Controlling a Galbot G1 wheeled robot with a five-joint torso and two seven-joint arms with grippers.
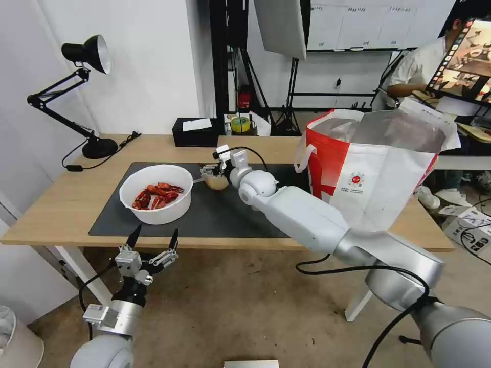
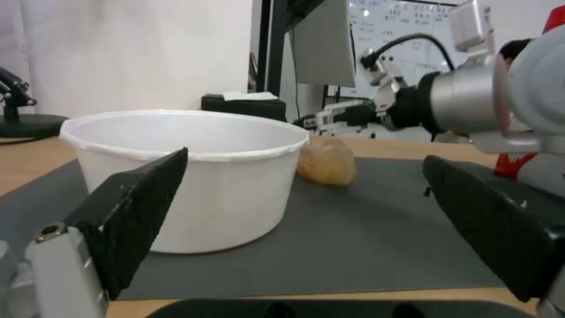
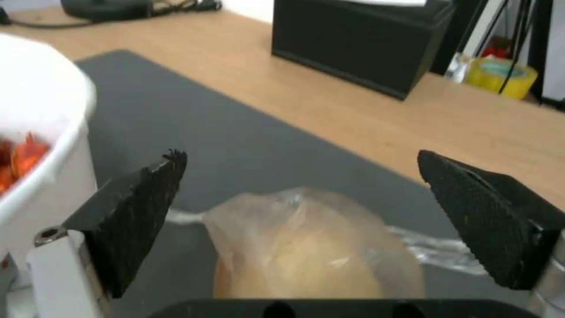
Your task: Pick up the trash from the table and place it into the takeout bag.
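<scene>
The right gripper hangs over the small bag, jaws wide and empty, so the slippery plastic might slide out.

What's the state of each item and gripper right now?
right gripper: open, straddling the small bag, not closed on it
left gripper: open, above the mat's near edge
small bag: lying on the mat, beige lump inside
bowl: upright, crayfish shells inside
takeout bag: standing, mouth open
table: carrying everything
</scene>
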